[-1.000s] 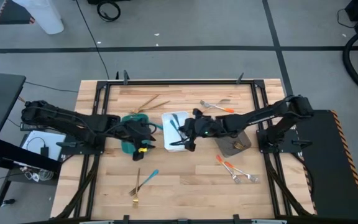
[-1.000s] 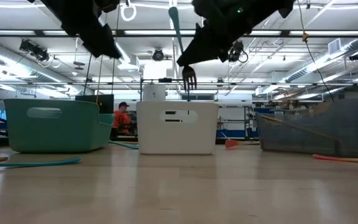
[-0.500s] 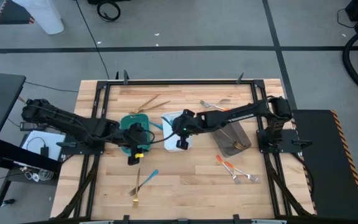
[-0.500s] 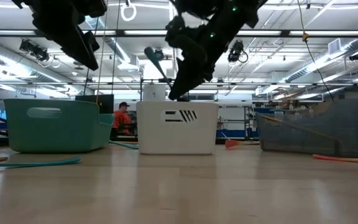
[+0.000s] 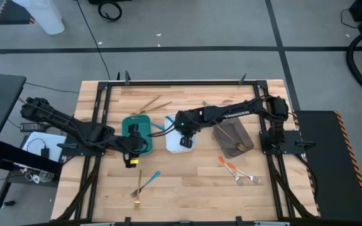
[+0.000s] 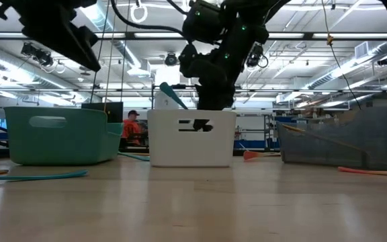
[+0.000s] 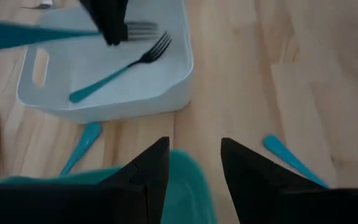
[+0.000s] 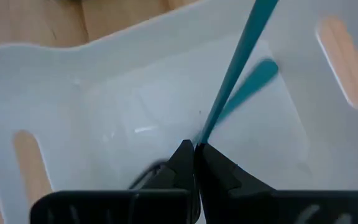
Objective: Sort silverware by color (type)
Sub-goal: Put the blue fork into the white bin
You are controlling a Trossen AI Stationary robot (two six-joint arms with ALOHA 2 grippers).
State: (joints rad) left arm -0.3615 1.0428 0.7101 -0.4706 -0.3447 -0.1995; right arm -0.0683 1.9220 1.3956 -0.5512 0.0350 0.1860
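One blue-handled fork (image 8: pixel 229 81), pinched in the right claw (image 8: pixel 194 149), now lower inside the white tray (image 5: pixel 170 143); left claw (image 7: pixel 191 162) open.

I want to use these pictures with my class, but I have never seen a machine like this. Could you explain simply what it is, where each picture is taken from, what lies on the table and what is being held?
It is a robot with two dark arms at a wooden table. One camera looks straight down, one looks level across the tabletop, and one sits on each wrist. On the table stand a teal tray, a white tray and a grey-brown tray, with loose forks around them. The right gripper, shut, holds a blue-handled fork down inside the white tray, where another blue-handled fork already lies. The left gripper waits open and empty at the teal tray's edge.
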